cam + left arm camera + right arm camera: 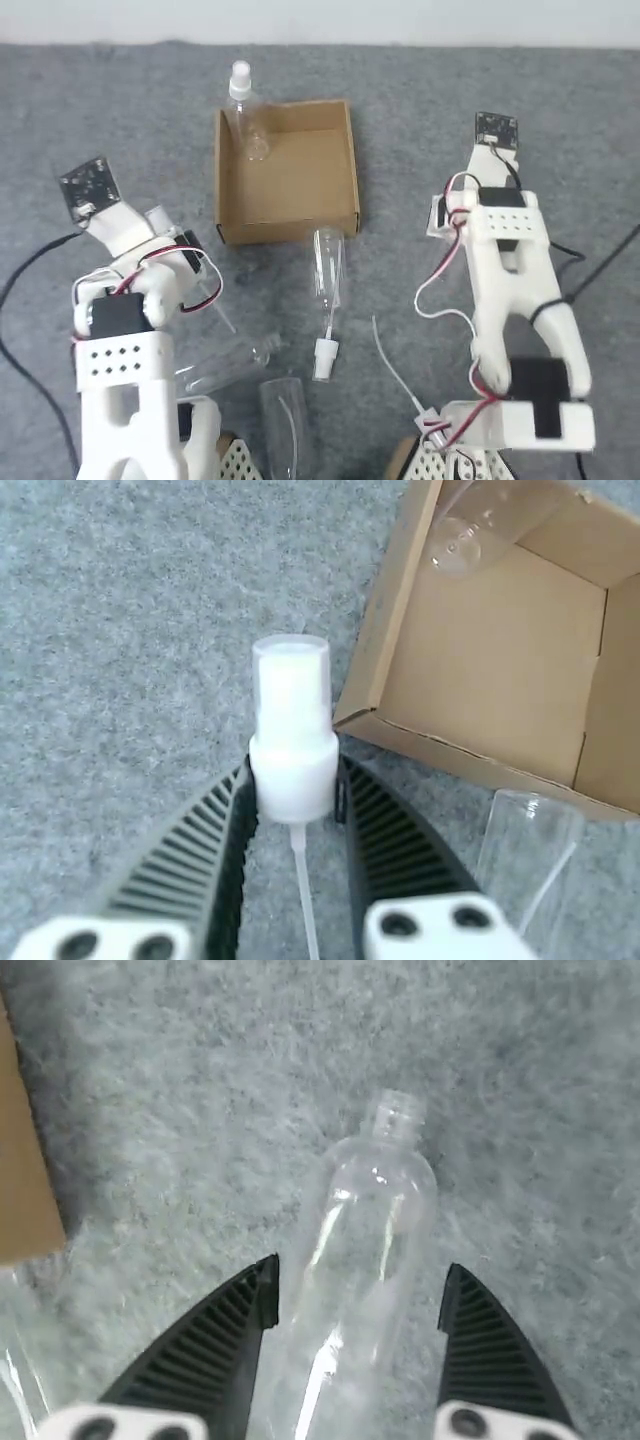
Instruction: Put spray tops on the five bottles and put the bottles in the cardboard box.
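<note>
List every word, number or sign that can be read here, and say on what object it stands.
No text can be read.
cardboard box: plain walls, no print.
bottle in the box: faint marks near its base, too blurred to read.
spray top: plain white, no text.
bottle on the carpet: clear, no label.

Grey table cover (420,120) is looking like felt-ish cloth, rough & matt. Brown cardboard box (288,232) is showing plain matt paperboard. Clear bottle (370,1230) is gleaming, glossy plastic. White spray top (293,740) is looking smooth plastic, slight sheen. On the left gripper (292,770), fingers (200,850) are showing black ribbed matt plastic.
</note>
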Robot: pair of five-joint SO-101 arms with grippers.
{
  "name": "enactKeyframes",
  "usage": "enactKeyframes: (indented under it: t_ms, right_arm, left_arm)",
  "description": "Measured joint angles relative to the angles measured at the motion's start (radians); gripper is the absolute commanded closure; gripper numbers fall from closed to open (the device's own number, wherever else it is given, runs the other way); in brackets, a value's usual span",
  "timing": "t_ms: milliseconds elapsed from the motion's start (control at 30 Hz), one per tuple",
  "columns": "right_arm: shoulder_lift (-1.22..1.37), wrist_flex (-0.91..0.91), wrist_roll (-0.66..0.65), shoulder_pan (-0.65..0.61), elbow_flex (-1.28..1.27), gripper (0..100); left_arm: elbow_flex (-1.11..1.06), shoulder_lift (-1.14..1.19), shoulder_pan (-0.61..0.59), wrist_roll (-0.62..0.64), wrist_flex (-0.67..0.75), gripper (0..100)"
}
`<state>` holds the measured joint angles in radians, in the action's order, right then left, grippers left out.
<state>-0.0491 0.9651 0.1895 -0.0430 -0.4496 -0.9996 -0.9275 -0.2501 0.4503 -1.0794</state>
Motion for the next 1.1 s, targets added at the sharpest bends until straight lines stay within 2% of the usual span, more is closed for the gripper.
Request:
enactKeyframes:
  t_ms: [400, 567, 667, 1100]
  right_arm:
    - [0.284, 0.006, 0.014, 0.002, 0.181, 79.7]
    - [0.299, 0.094, 0.014, 0.003, 0.239, 91.8]
    - [0.299, 0.109, 0.014, 0.000, 0.253, 96.1]
    - [0.255, 0.244, 0.014, 0.000, 0.255, 97.8]
  left_arm:
    - [0.000, 0.000, 0.000, 0.000, 0.000, 99]
    - [0.000, 0.000, -0.003, 0.000, 0.000, 99]
    - [0.000, 0.000, -0.049, 0.005, 0.000, 99]
    - [0.000, 0.000, -0.063, 0.003, 0.000, 99]
